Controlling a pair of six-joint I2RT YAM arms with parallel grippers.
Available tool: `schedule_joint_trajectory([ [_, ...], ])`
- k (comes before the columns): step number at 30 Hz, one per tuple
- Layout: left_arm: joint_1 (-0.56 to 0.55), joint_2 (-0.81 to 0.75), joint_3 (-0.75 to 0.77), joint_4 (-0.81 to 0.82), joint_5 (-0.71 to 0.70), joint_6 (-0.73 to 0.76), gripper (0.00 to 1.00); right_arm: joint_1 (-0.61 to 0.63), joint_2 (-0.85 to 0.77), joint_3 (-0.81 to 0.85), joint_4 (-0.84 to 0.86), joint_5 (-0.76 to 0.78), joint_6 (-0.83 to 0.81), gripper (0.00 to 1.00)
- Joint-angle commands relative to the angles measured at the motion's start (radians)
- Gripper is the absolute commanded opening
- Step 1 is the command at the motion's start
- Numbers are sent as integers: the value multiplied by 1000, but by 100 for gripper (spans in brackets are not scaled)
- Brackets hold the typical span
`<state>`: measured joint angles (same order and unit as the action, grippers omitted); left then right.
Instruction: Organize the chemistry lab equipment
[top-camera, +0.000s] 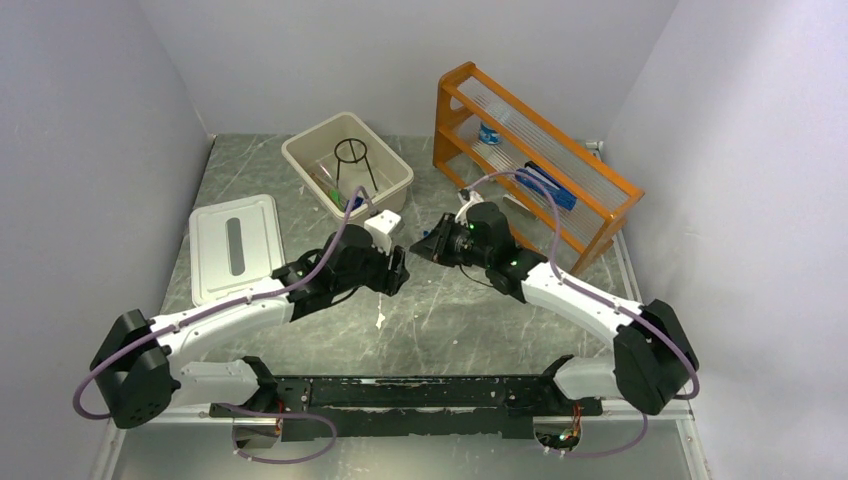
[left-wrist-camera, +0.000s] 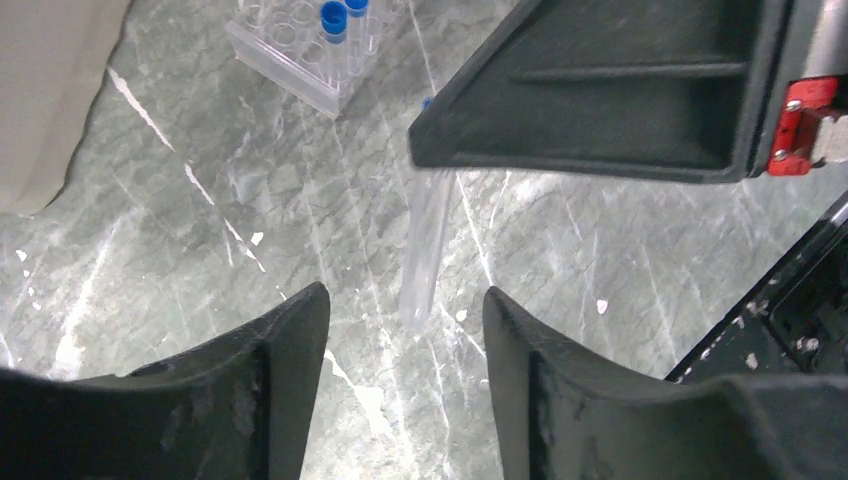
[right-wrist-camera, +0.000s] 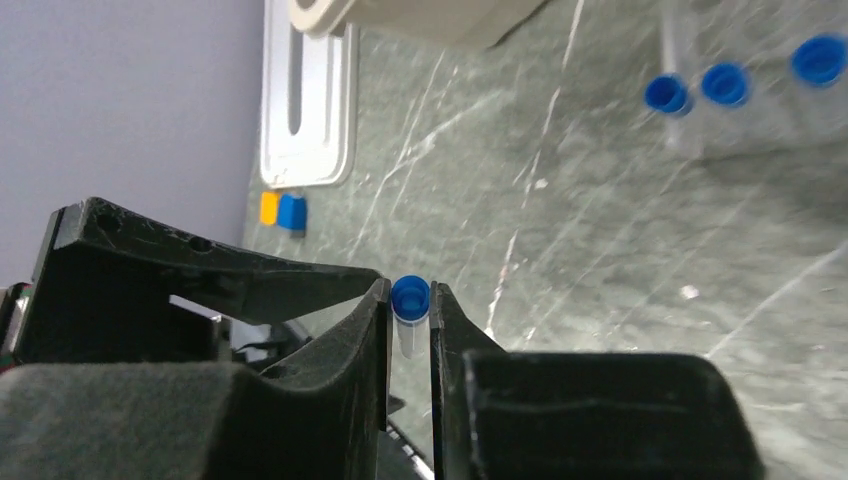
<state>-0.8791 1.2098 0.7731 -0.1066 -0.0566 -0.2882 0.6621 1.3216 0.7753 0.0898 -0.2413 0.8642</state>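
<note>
The desk (top-camera: 450, 310) carries an orange shelf (top-camera: 560, 150) at the far right, with blue items on its tiers that I can't make out. A beige bin (top-camera: 300, 150) sits far centre, and its white lid (top-camera: 260, 240) lies flat to the left. Both arms reach in from the near edge and meet mid-desk, their heads hiding the spot between them from above.

Inside the bin I see the black ring stand (top-camera: 352, 152) upright, with something green beside it.

The clear rack (left-wrist-camera: 300, 70) stands on the desk just beyond the left arm, holding several blue-capped tubes. Two small blocks (right-wrist-camera: 283, 210), orange and blue, sit by the lid's edge.

My right fingers (right-wrist-camera: 365, 350) are clamped on a tube (left-wrist-camera: 425, 240) just under its blue cap. The right head blocks that cap in the left wrist view. My left fingers (left-wrist-camera: 290, 340) stand apart, and the tube's lower end hangs between them, touching neither.
</note>
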Motion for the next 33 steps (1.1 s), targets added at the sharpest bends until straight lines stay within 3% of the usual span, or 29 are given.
schedule_joint_trajectory([
  [1,-4,-66,35,-2,-88,-35,65,-4,-89,39,-53,217,-221,11],
  [7,-4,-97,76,-41,-121,-50,65,-6,-182,32,-68,536,-478,11],
  [12,-4,-89,109,-72,-146,-59,64,-5,-155,14,-5,690,-579,11],
  [21,-3,-73,117,-75,-162,-66,63,-7,-8,-27,217,719,-647,11],
  [33,-1,-103,125,-81,-113,-44,61,-35,116,-51,324,659,-628,11],
])
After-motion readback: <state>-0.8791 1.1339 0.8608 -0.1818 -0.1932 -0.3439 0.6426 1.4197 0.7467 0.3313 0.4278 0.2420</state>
